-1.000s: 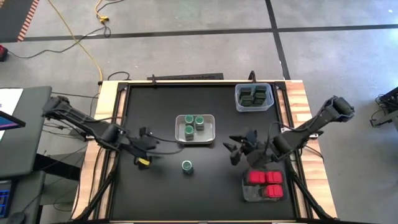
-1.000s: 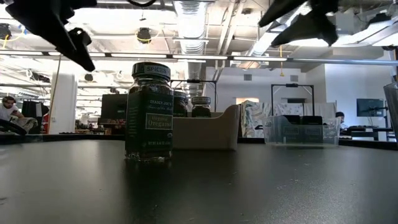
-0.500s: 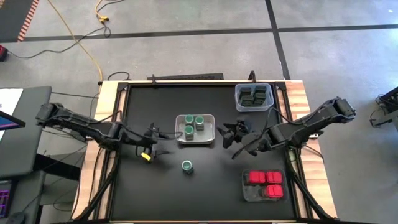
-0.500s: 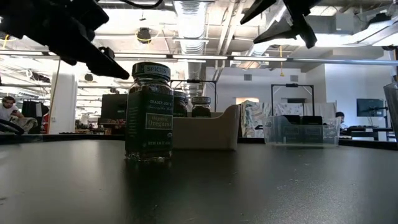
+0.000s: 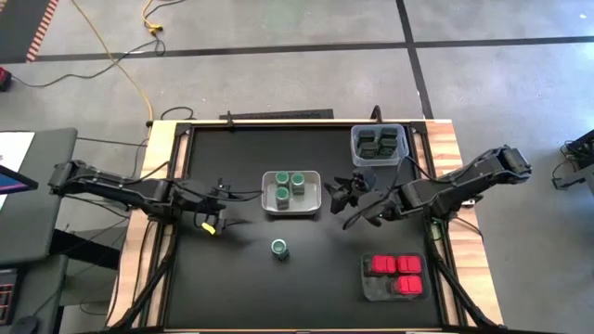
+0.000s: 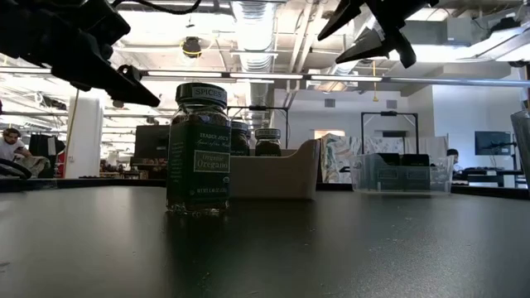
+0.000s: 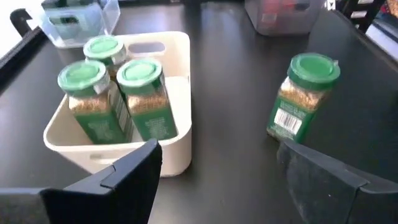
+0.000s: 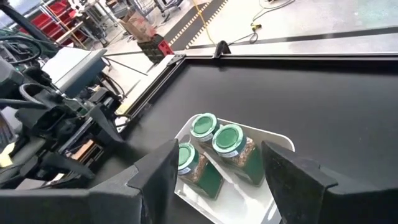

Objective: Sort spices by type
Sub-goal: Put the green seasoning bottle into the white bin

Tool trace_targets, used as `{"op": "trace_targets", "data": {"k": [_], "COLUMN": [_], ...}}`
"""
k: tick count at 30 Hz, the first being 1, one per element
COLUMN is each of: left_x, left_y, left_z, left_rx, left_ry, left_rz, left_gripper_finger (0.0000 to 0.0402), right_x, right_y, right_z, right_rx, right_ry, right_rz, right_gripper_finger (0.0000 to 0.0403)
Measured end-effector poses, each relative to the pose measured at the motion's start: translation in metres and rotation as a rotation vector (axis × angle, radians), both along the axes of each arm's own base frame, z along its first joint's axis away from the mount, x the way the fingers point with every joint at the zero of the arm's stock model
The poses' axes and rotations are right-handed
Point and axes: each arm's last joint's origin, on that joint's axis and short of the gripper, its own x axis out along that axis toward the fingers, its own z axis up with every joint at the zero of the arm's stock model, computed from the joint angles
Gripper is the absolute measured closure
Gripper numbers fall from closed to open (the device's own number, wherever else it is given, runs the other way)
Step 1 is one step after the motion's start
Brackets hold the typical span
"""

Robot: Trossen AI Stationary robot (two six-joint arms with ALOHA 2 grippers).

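Observation:
One green-lidded spice jar (image 5: 278, 247) stands upright and alone on the black table, large in the low view (image 6: 199, 149). Three more green-lidded jars stand in a white tray (image 5: 312, 176) at the table's middle. My left gripper (image 5: 223, 202) hovers open left of that tray, and its wrist view shows the tray (image 7: 180, 124) and the lone jar (image 7: 303, 96) ahead of the empty fingers. My right gripper (image 5: 340, 198) hovers open right of the tray, pointing at it (image 8: 277, 140) with nothing between its fingers.
A clear bin (image 5: 353, 147) holding dark tins stands at the far right. A grey tray (image 5: 371, 292) with red boxes sits near the right front. Wooden borders frame the black mat (image 5: 232, 278), which lies bare at front left.
My left gripper has swung toward the table's far edge at about the same height, ending left of the white tray, and has tipped closer to level. My right gripper has moved away from the red boxes toward the far edge and the white tray. Neither has shut.

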Motion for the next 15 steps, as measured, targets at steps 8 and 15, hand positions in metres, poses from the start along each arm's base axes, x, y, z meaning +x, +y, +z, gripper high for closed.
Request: {"op": "trace_targets", "data": {"k": [8, 15], "left_x": [-0.007, -0.008], "left_y": [0.001, 0.000], "left_z": [-0.003, -0.005], "left_rx": [-0.036, -0.039], "left_ry": [0.053, 0.074], "left_rz": [0.011, -0.007], "left_gripper_finger": [0.0095, 0.0095], "right_x": [0.001, 0.012], "right_y": [-0.003, -0.012], "right_z": [0.000, 0.008], "right_rx": [0.000, -0.001], "right_ry": [0.000, -0.040], "right_rz": [-0.009, 0.147], "right_gripper_finger": [0.0147, 0.0147]}}
